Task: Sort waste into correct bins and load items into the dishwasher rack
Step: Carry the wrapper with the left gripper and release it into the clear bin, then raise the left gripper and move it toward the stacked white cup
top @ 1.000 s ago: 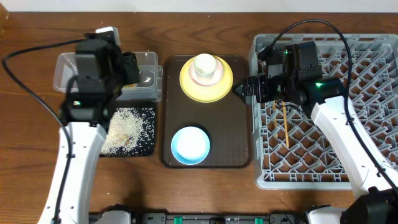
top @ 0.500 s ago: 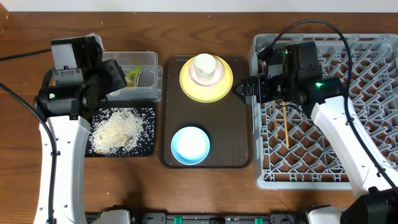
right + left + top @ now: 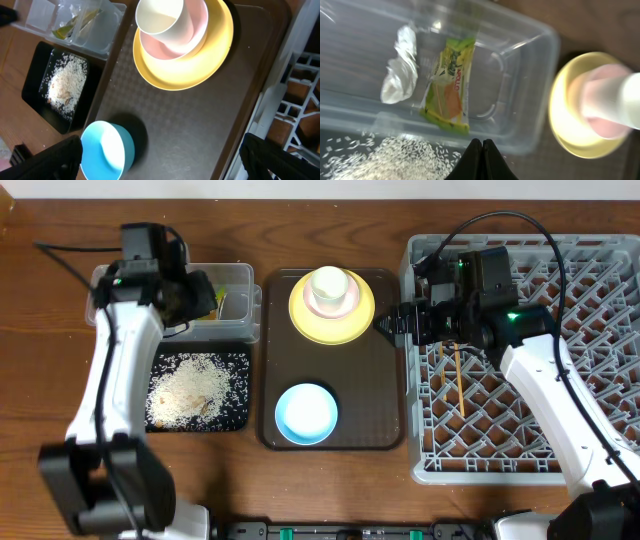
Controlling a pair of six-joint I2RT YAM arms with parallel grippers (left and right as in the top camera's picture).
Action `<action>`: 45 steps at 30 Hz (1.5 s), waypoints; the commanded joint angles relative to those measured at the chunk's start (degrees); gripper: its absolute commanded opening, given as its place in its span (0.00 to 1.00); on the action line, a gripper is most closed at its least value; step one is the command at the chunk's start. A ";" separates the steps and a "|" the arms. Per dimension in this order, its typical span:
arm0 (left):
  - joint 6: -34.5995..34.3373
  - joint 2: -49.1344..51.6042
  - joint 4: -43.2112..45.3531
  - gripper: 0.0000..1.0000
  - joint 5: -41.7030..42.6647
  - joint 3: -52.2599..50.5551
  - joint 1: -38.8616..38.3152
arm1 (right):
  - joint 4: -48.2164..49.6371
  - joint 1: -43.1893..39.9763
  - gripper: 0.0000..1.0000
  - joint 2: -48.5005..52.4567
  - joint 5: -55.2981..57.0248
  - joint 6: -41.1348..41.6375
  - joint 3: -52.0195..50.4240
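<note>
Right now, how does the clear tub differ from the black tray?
The clear tub is see-through with taller walls; the black tray is opaque and shallow. The tub holds a white tissue and a snack wrapper; the tray holds loose rice. Both are rectangular.

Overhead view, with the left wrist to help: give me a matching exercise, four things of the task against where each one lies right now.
Things:
1. snack wrapper
2. rice scraps
3. chopsticks
4. light blue bowl

Places:
A. on the brown tray
B. in the clear tub
C. in the grey rack
D. on the black tray

Pairs: 1-B, 2-D, 3-C, 4-A
</note>
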 commanded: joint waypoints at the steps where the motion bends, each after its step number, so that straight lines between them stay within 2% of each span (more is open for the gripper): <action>1: 1.77 3.72 0.11 0.06 -0.13 2.21 0.20 | 0.04 0.39 0.99 -0.52 -0.74 0.20 0.68; 10: 1.86 10.21 0.85 0.06 -8.15 2.19 0.20 | 0.04 0.39 0.99 -0.52 -0.74 0.20 0.66; 20: 2.71 11.15 5.73 0.07 -8.31 2.19 0.20 | 0.04 0.39 0.99 -0.52 -0.74 0.20 0.68; 31: 5.14 11.39 5.79 0.06 -8.72 2.19 0.17 | 0.04 0.39 0.99 -0.52 -0.74 0.20 0.66; 45: 6.64 16.33 9.07 0.07 -10.16 2.25 0.20 | 0.04 0.39 0.99 -0.52 -0.74 0.20 0.66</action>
